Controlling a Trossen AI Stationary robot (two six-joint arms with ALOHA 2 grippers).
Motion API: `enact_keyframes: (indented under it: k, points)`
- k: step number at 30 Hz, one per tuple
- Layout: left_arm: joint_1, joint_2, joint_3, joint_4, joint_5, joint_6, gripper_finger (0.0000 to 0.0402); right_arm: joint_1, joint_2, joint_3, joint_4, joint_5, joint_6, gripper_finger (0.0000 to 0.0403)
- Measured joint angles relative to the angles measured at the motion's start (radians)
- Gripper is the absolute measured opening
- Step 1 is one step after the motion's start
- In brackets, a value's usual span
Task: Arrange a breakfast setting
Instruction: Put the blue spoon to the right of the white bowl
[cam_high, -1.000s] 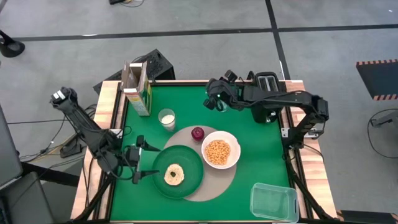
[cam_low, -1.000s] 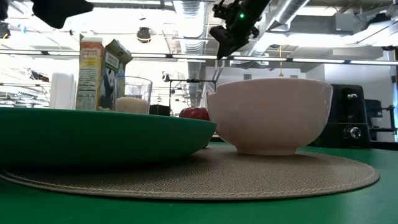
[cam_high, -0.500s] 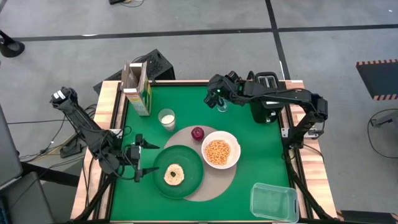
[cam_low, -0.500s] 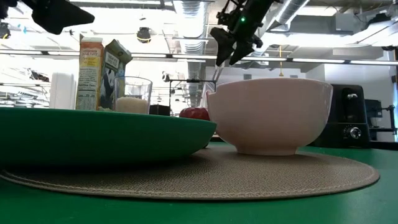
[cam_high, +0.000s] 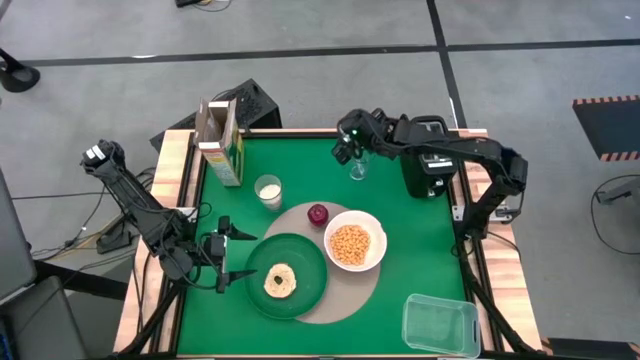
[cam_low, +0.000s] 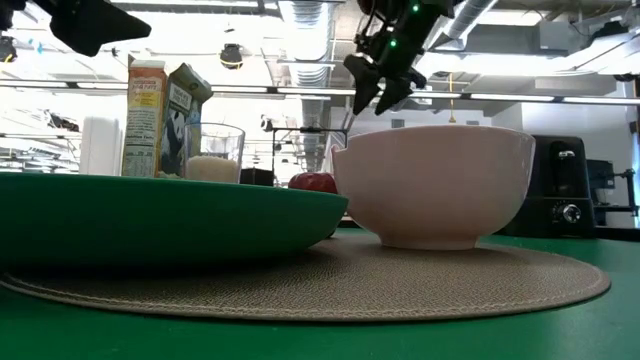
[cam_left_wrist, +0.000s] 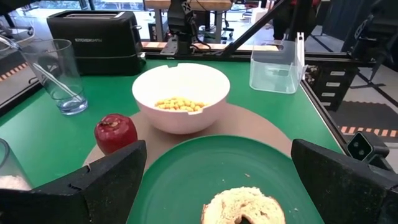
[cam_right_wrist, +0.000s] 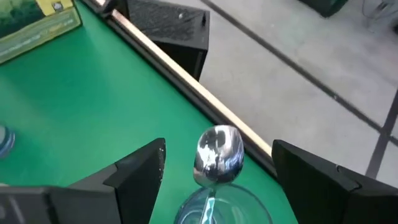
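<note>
We see the round tan mat (cam_high: 330, 262) near the table's front centre, with the round dark-green plate (cam_high: 288, 275) on its left part holding a pale bagel-like bread ring (cam_high: 279, 281), and the smaller white bowl (cam_high: 354, 241) on its right part, filled with small yellow cereal balls (cam_high: 351, 244). A dark red apple (cam_high: 318, 214) sits on the mat's far edge, just beside the bowl. A clear glass with white milk (cam_high: 268, 190) stands just off the mat's far-left side, and the colourful cereal box (cam_high: 222, 141) stands upright at the far-left corner, top open. A second clear empty glass (cam_high: 358, 167) stands at the far centre with the metal spoon (cam_right_wrist: 217, 153) upright in it, bowl end up. The right gripper (cam_high: 350, 143) hovers above that glass, fingers spread wide either side of the spoon's top and touching nothing. The left gripper (cam_high: 222, 257) waits raised just left of the plate, fingers wide apart, empty. In the low view the plate and bowl hide most of the table behind them, and the spoon glass is hard to make out. A black toaster (cam_high: 425, 157) stands at the far right, and a clear rectangular plastic tub (cam_high: 440, 325) at the front-right corner.
</note>
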Motion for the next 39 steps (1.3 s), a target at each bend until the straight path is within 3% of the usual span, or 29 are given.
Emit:
enact_keyframes:
  k: [17,25,32,39]
  points:
    - [0.0,0.0,0.0,0.0,0.001,0.0,0.0387,-0.013,0.004,-0.146,0.175,-0.004,-0.005,0.0322]
    - [0.0,0.0,0.0,0.002,0.0,0.0,0.0387,-0.003,0.114,-0.144,0.216,0.002,-0.03,0.0318]
    - [0.0,0.0,0.0,0.0,0.006,-0.008,0.0387,0.001,0.147,-0.145,0.223,0.034,-0.035,0.0284]
    - [0.0,0.0,0.0,0.0,0.007,-0.007,0.0387,0.029,0.099,-0.146,0.225,0.065,-0.058,0.0232]
